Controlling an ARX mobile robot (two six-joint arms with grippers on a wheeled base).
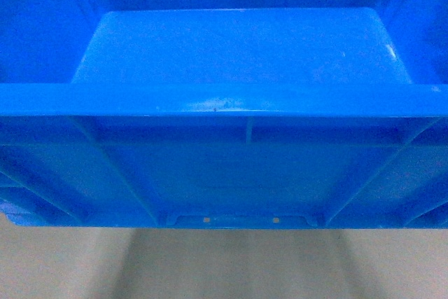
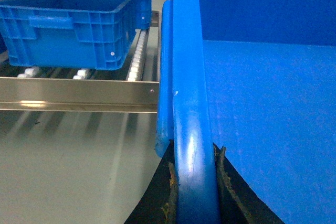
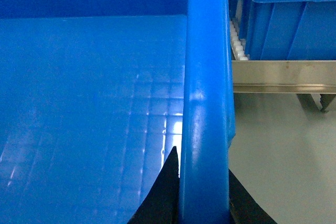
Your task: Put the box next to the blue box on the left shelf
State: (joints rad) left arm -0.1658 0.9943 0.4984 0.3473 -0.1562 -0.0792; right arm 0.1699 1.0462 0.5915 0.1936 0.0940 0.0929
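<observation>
While the box fills nearly the whole head view, carried off the floor with its ribbed near wall facing the robot, the relation that matters is where the left shelf lies from it: ahead and to the left. The left gripper is clamped astride the box's left rim, dark fingers on either side of it, and the right gripper clasps the right rim the same way, so the box spans between the two arms. In the left wrist view the shelf's metal front rail and white rollers sit just beyond the box's far left corner, with the blue box resting on the rollers further left. To the right, another blue crate holding red items stands on its own roller deck. Judging by this, the free roller lane beside the blue box is the target, and the left arm is nearer it.
</observation>
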